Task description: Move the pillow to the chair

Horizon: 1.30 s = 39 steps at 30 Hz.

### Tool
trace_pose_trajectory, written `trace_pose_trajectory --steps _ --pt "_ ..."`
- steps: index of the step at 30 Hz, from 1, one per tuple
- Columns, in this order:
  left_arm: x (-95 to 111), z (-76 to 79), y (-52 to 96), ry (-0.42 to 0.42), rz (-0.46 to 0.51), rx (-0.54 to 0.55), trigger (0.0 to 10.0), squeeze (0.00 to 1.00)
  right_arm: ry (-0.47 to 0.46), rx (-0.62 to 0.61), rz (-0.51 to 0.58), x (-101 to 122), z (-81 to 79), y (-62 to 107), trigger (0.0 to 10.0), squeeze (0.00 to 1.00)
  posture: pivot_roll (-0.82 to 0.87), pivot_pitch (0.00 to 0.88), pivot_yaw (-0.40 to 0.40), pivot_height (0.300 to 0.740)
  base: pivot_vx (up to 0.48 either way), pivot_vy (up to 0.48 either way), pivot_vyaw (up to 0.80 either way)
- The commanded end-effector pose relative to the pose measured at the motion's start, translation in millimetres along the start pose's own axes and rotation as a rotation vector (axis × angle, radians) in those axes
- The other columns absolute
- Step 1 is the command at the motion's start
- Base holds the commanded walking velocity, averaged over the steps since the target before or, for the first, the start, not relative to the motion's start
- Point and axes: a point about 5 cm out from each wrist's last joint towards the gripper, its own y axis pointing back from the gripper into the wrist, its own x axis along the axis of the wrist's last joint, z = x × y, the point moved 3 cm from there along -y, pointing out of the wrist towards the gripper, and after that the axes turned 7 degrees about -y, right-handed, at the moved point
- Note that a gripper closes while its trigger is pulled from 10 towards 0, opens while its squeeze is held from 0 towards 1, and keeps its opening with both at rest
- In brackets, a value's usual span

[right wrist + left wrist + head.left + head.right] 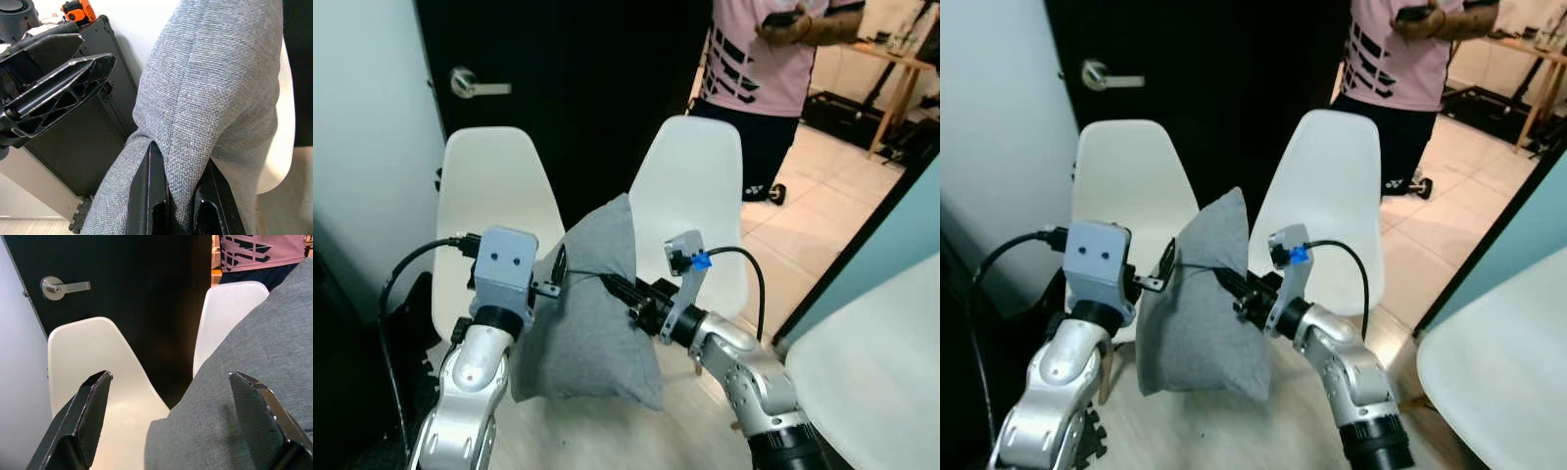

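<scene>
A grey pillow (592, 313) hangs in the air between my two arms, in front of two white chairs. My right gripper (615, 286) is shut on the pillow, and in the right wrist view its fingers (151, 196) pinch a fold of the grey fabric. At the pillow's left edge my left gripper (556, 276) stands open. In the left wrist view the pillow (254, 382) lies against one of its wide-apart fingers (93, 406). The left chair (494, 186) and the right chair (690, 186) both have bare seats, just beyond the pillow.
A black door (587, 88) with a silver handle (470, 85) stands behind the chairs. A person in a pink shirt (759, 49) stands in the doorway at the back right. A white curved surface (871, 362) is close at the right, and dark objects sit low on the left.
</scene>
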Motion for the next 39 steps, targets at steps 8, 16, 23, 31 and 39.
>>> trace_pose_trajectory --steps 8,16,23,31,39 --pt "0.9 3.3 1.0 -0.01 0.011 -0.017 10.0 0.0 0.01 0.032 0.052 13.7 -3.4 -0.4 10.0 0.0 0.11 0.0 -0.114 0.74 0.335 0.0 0.0" --pt "0.9 3.1 -0.4 -0.015 0.011 -0.019 10.0 0.0 0.003 0.036 0.053 14.5 -3.5 -1.9 10.0 0.0 0.11 0.0 -0.112 0.74 0.349 0.0 0.0" --pt "3.1 2.7 1.7 -0.016 0.014 -0.013 10.0 0.0 0.002 0.036 0.059 16.0 -5.6 0.0 10.0 0.0 0.11 0.0 -0.111 0.74 0.35 0.0 0.0" --pt "3.7 2.2 1.8 -0.027 0.015 -0.013 10.0 0.0 0.011 0.071 0.053 16.2 -11.0 -0.3 10.0 0.0 0.11 0.0 -0.106 0.74 0.353 0.0 0.1" --pt "3.4 0.5 1.8 -0.044 0.018 -0.004 10.0 0.0 0.03 0.12 0.048 16.0 -18.0 -2.6 10.0 0.0 0.12 0.0 -0.107 0.74 0.356 0.0 0.79"
